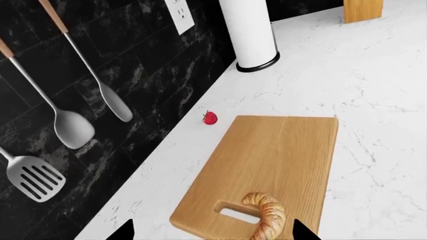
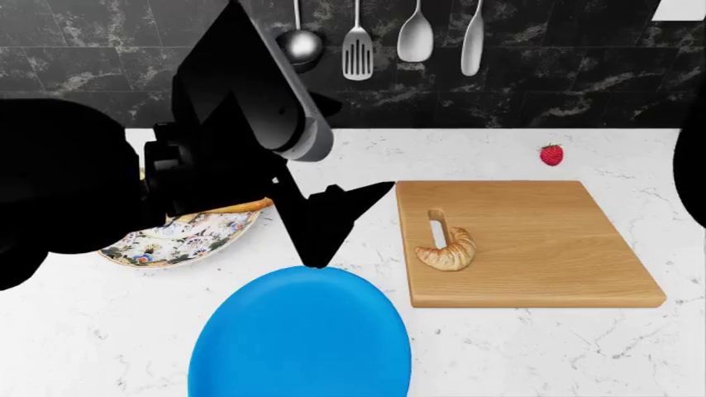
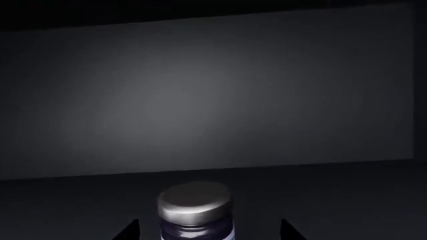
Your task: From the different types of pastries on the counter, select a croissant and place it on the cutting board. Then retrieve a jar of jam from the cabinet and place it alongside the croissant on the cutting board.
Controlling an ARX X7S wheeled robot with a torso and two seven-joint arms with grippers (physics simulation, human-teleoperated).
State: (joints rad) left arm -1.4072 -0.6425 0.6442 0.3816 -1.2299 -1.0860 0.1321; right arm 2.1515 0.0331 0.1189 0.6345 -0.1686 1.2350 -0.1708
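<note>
One croissant (image 2: 448,249) lies on the single wooden cutting board (image 2: 551,248) at centre-right of the head view, touching the end of its slot handle; one jar of jam (image 3: 195,211), grey-lidded, stands in a dark cabinet at bottom centre of the right wrist view, between the right gripper's (image 3: 208,231) two spread fingertips, not clasped. Left gripper (image 1: 212,231) open, tips both left of the croissant. Around: one strawberry (image 2: 550,154), one blue plate (image 2: 300,339), one patterned plate (image 2: 177,238), four hanging utensils (image 2: 415,33).
</note>
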